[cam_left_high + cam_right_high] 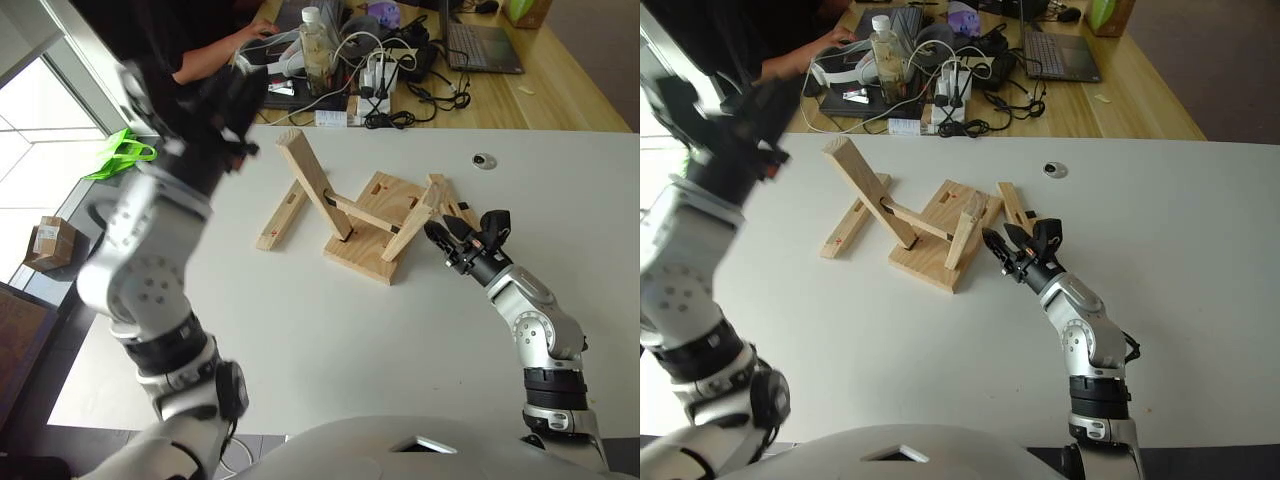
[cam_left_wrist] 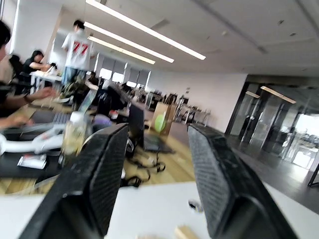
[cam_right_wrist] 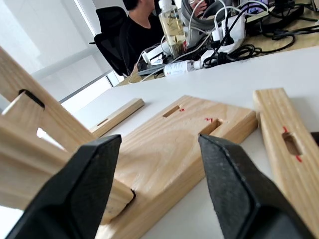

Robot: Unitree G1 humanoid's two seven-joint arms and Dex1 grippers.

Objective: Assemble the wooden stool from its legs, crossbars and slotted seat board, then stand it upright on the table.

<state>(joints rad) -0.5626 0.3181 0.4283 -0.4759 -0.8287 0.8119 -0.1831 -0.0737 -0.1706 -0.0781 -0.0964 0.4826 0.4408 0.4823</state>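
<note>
The right gripper sits closest to the robot, low over the white table and right of its centre. Its two dark fingers are partly open with nothing between them, and they touch no wood. They point at the slotted seat board just beside them.

The seat board lies flat near the middle of the table. A half-built frame rests on it. A leaning leg stands against the board's right side. A crossbar joins it to a tilted leg, which rises over the board's left side. Whether either leg sits in a slot cannot be told. A slotted leg lies flat on the table just right of the board, near the right gripper. A loose leg lies flat toward the table's left edge.

The stool looks less than half built. The step in hand appears to be bringing the right gripper to the seat board and its half-built frame. That would call for easing the right gripper in, without knocking the leaning frame.

The left gripper is raised high over the table's far left corner, fingers partly open and empty.

Beyond the far edge is a wooden desk with a bottle and a laptop.
</note>
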